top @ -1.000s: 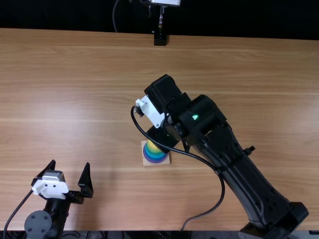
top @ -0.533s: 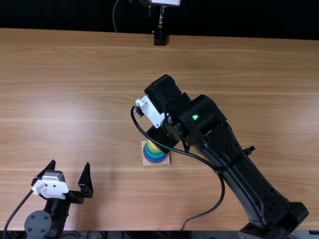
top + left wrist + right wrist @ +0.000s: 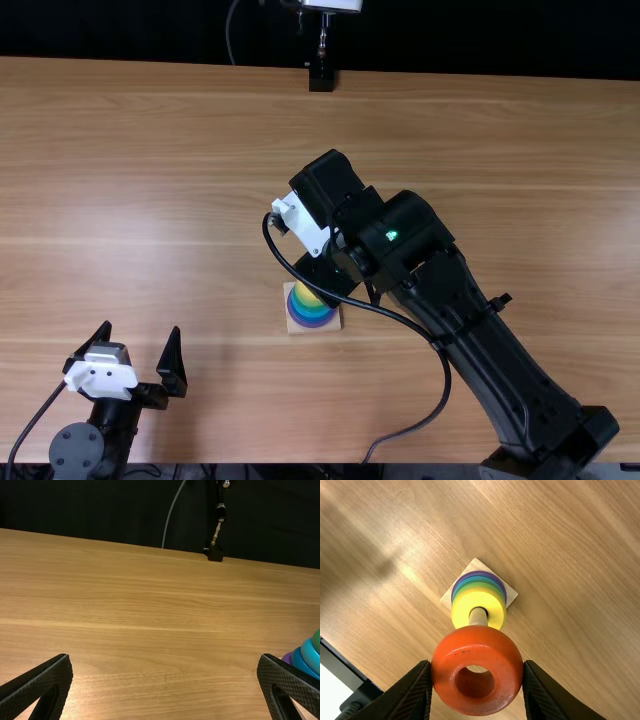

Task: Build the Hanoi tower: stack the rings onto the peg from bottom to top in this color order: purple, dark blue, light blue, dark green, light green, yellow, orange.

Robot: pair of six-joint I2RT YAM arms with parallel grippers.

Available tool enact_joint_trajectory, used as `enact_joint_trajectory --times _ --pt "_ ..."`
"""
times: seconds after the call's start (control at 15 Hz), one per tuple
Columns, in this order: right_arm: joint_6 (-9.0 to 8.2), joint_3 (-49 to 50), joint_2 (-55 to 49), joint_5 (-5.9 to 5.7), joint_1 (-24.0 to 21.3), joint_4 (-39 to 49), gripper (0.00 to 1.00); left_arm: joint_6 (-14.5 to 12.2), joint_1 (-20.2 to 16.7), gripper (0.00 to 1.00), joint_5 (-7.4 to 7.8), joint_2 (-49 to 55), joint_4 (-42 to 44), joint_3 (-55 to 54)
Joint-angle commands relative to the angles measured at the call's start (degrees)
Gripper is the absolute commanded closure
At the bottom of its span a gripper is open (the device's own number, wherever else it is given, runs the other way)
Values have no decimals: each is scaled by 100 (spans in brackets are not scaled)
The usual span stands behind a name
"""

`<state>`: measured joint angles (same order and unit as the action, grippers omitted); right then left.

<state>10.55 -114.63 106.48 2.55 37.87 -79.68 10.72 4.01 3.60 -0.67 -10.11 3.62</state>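
"Table [image 3: 200, 190] first: what stands at its left?"

"The left gripper [image 3: 141, 328], near the near edge, its fingers wide with bare wood between them."

"And right of that?"

"A square wooden base [image 3: 476, 564] with its stack: purple ring [image 3: 480, 572] lowest, then two blue rings [image 3: 299, 661], green [image 3: 317, 640], and the yellow ring [image 3: 462, 605] on top. The peg [image 3: 478, 618] pokes up through the yellow one's hole."

"Who's got the orange?"

"The right gripper [image 3: 325, 278], reaching in over the stack from the right. It holds the orange ring [image 3: 506, 665] pinched between both fingers, above the yellow one."

"Is it touching the peg?"

"Can't tell; the ring covers the peg's upper end."
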Motion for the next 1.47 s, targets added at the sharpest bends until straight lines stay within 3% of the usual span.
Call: enact_joint_trajectory --times 0.0,1.4 --pt "-10 28 -57 30 19 9 100 -17 -58 0 31 67 -75 -309" --pt "0 90 365 30 37 20 100 -17 -58 0 31 67 -75 -309"
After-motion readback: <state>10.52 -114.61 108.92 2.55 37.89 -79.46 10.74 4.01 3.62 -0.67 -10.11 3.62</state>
